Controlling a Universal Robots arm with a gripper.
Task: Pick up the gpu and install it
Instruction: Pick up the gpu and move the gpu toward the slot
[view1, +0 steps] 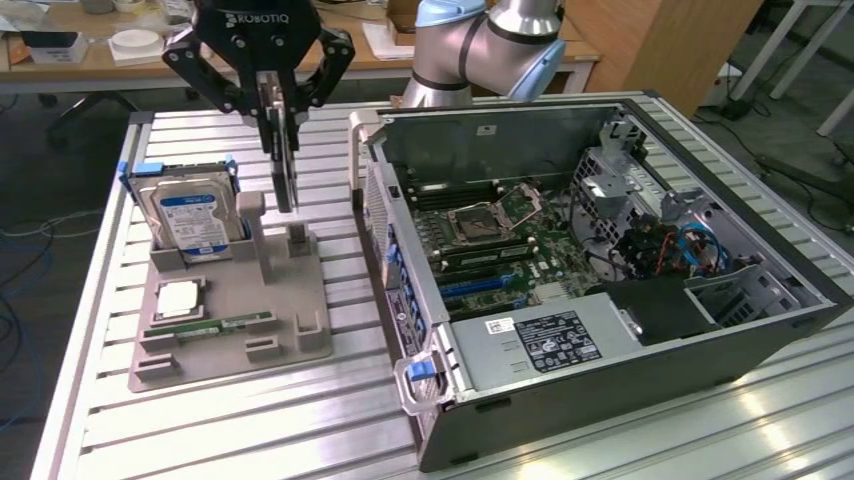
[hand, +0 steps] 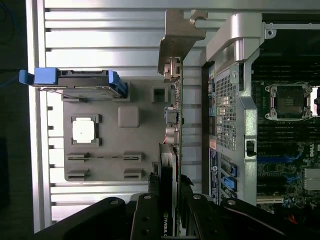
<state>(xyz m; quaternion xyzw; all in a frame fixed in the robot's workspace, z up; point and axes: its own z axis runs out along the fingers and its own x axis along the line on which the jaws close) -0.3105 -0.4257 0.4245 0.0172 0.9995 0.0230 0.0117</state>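
**Exterior view.** The black two-fingered gripper (view1: 280, 108) is clenched on the top edge of the gpu (view1: 283, 175), a thin, flat, dark circuit card that hangs upright beneath it. The card's lower edge hangs just above the slotted post of the grey moulded parts holder (view1: 287, 310), apparently clear of it. That holder rests directly below the gripper on the slatted aluminium bench (view1: 200, 430). A silver hard drive with a blue-white label (view1: 191, 220) stands in the holder beside the card. The open black computer case (view1: 641, 375) lies off to the gripper's side, at the exterior view's right, with its green motherboard (view1: 494, 240) exposed.

**Wrist view.** Looking down past the gripper (hand: 170, 200), the gpu (hand: 169, 160) appears edge-on between the fingers (hand: 145, 215), its silver end bracket at the far end. It lies over the edge of the holder (hand: 130, 150) nearest the case, not over the motherboard (hand: 290, 130).

**Progress.** The pick-up appears done. Carrying the card to the case and seating it remain.
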